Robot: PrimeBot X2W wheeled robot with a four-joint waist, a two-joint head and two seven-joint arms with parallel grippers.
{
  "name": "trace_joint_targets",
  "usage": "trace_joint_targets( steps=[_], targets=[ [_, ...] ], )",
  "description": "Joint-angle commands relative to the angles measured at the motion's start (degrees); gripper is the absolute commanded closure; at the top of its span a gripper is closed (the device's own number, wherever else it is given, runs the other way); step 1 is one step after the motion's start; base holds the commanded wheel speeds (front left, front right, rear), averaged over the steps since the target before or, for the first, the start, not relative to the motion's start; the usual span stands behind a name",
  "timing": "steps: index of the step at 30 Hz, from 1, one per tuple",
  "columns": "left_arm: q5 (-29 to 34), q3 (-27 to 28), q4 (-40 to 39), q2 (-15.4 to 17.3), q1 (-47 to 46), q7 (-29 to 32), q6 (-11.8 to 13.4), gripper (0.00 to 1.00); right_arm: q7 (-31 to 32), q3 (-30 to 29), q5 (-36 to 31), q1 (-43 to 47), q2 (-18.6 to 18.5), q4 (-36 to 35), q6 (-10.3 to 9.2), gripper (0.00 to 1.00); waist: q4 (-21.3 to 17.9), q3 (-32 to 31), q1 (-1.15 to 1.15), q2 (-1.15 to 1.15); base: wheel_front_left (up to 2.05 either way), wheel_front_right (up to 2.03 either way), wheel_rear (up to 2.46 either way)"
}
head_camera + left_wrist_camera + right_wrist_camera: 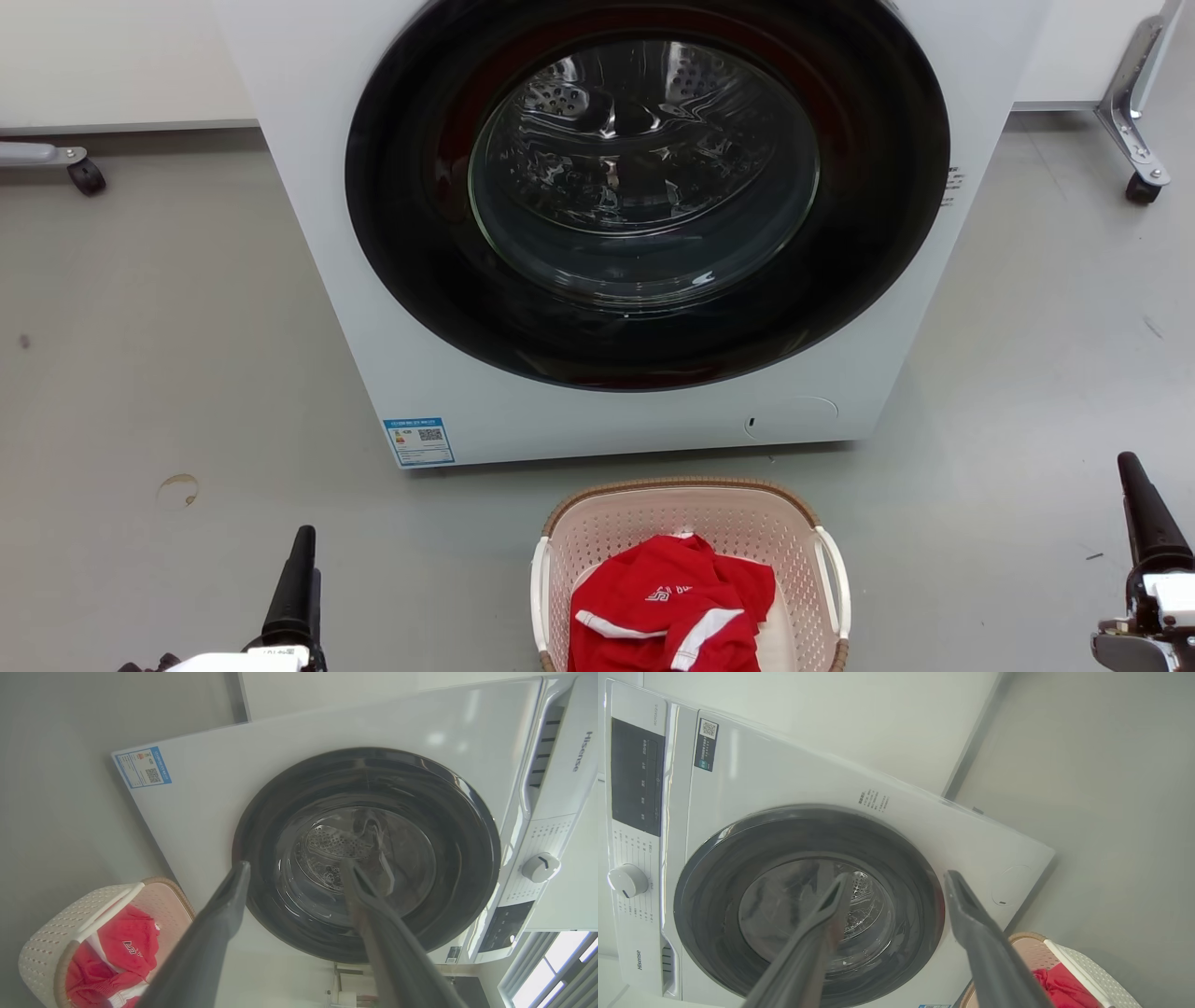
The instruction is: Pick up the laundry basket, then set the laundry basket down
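While the laundry basket (691,523), holding a red garment (667,607), sits before the washing machine (308,187), the left gripper (295,865) and right gripper (897,876) flank it, well apart, jaws spread and empty.

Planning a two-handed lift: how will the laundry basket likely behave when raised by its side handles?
The laundry basket looks like thin perforated plastic, so probably light and fairly stiff. Its load is a soft red garment, unlikely to add much weight. With white handles on both sides, an uneven lift would probably tilt it.
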Motion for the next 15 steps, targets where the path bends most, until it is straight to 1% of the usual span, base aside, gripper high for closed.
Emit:
trace_joint_targets(
  steps=[1,4,7,8,10,11,15],
  targets=[
    [1.8,0.0,-1.9,0.6,-1.6,-0.7,-0.1,0.00,-1.1,0.4,-2.7,-1.3,-2.2,-2.2,0.10,0.00,0.0,0.0,-0.01,0.00,0.00,0.00,0.00],
    [3.2,-0.2,-2.1,0.7,-1.6,-1.0,0.1,0.00,-1.4,0.5,-4.6,-1.2,-2.3,-2.5,0.10,0.00,0.1,0.0,-0.01,0.00,0.00,0.00,0.00],
    [5.5,-0.5,-2.7,0.7,-1.5,-1.7,0.6,0.00,-2.1,0.8,-8.3,-1.1,-2.6,-3.1,0.11,0.00,0.1,0.0,-0.01,0.00,0.00,0.00,0.00],
    [5.5,-0.5,-2.7,0.7,-1.5,-1.7,0.6,0.00,-2.1,0.8,-8.3,-1.1,-2.6,-3.1,0.11,0.00,0.1,0.0,-0.01,0.00,0.00,0.00,0.00],
    [7.8,-0.9,-3.2,0.7,-1.5,-2.2,1.2,0.00,-2.6,1.1,-11.2,-1.0,-2.9,-3.5,0.12,0.00,0.1,0.0,-0.01,0.00,0.00,0.00,0.00],
    [7.8,-0.9,-3.2,0.7,-1.5,-2.2,1.2,0.00,-2.6,1.1,-11.2,-1.0,-2.9,-3.5,0.12,0.00,0.1,0.0,-0.01,0.00,0.00,0.00,0.00],
    [10.8,-1.6,-3.8,0.8,-1.5,-2.9,2.0,0.00,-3.2,1.6,-15.2,-0.8,-3.4,-3.9,0.13,0.00,0.1,0.1,-0.01,0.00,0.00,0.00,0.00]
  ],
)
